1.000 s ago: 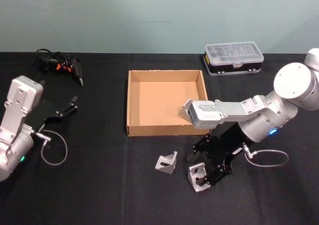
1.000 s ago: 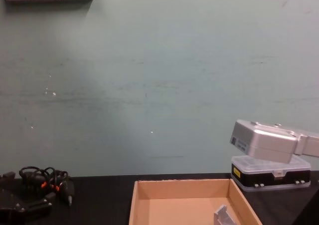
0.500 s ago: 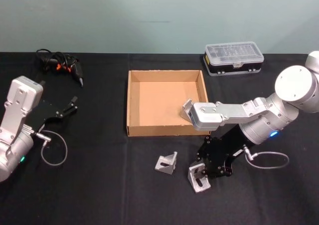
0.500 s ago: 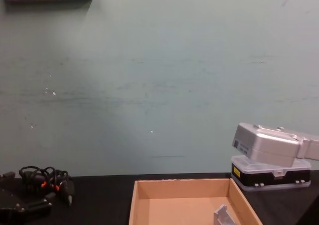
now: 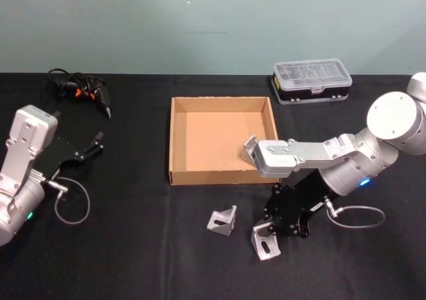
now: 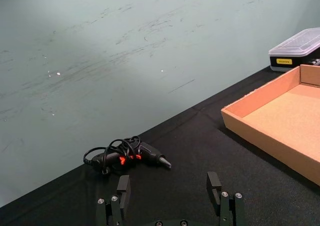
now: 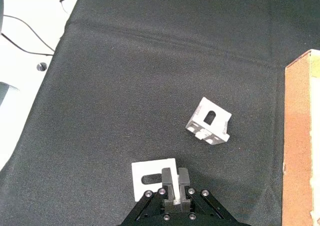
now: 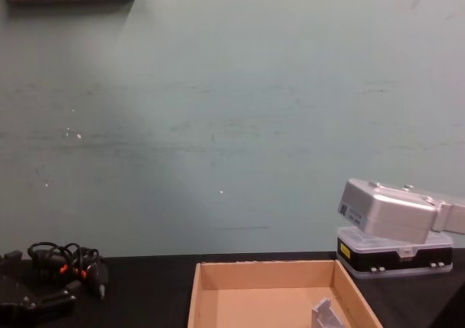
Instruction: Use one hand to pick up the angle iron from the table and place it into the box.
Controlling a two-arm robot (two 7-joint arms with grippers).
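Two angle irons lie on the black table (image 5: 133, 247) in front of the box (image 5: 171, 140). My right gripper (image 5: 271, 229) (image 7: 175, 178) is down on the nearer angle iron (image 5: 264, 244) (image 7: 151, 179), with its fingers shut on the upright flange while the flat slotted plate rests on the table. The other angle iron (image 5: 221, 220) (image 7: 210, 122) sits free just to its left. A third angle iron (image 5: 249, 146) (image 8: 325, 315) lies inside the box by the right wall, partly hidden by my right wrist block. My left gripper (image 5: 98, 140) (image 6: 168, 188) is parked open at the left.
A clear-lidded black organiser case (image 5: 311, 79) (image 8: 396, 259) stands behind the box at the right. A tangle of black cables with orange bits (image 5: 76, 86) (image 6: 125, 156) lies at the back left. A loose grey cable loop (image 5: 70, 203) lies beside my left arm.
My right gripper has come down over the nearer angle iron and its fingers have shut on the flange. The left arm has not moved.
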